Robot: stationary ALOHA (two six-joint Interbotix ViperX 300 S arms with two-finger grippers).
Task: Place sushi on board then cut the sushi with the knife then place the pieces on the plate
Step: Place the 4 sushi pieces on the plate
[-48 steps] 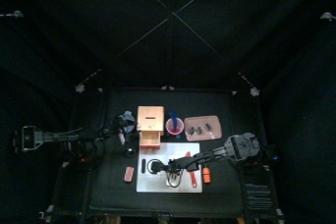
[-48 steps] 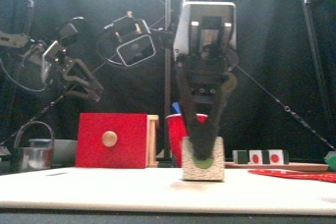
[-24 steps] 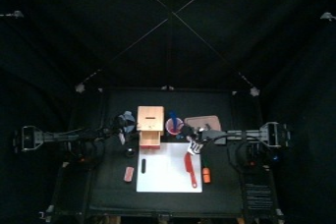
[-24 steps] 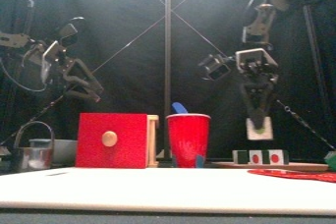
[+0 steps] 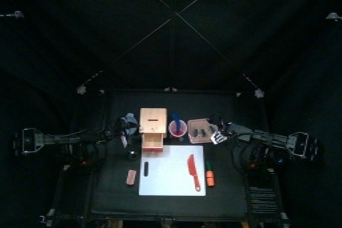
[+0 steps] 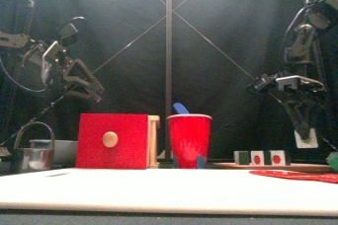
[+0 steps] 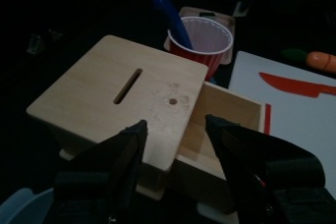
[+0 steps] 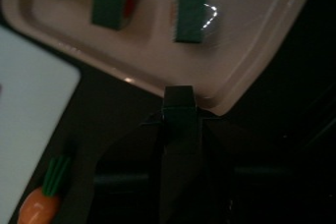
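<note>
The white board (image 5: 171, 179) carries a red knife (image 5: 191, 170) and no sushi. Three dark green sushi pieces (image 8: 194, 14) lie on the pink tray (image 5: 207, 122); two show red-centred ends (image 6: 244, 157) in the front view. My right gripper (image 5: 218, 132) hangs above the tray's near right edge (image 8: 250, 51), shut on a sushi piece (image 6: 306, 138) whose pale end faces the front. Over the wooden box (image 7: 125, 95), my left gripper (image 7: 184, 149) rests open and empty. A blue knife (image 6: 180, 109) stands in the red cup (image 6: 189, 140).
The box's red drawer front (image 6: 113, 140) sits left of the cup. A metal pail (image 6: 38, 154) stands at the far left. A toy carrot (image 5: 210, 179) lies off the board's right edge, and a small reddish toy (image 5: 131, 176) off its left.
The right gripper lifted a sushi piece off the board and carried it right and back to the pink tray. The left arm stayed still.
</note>
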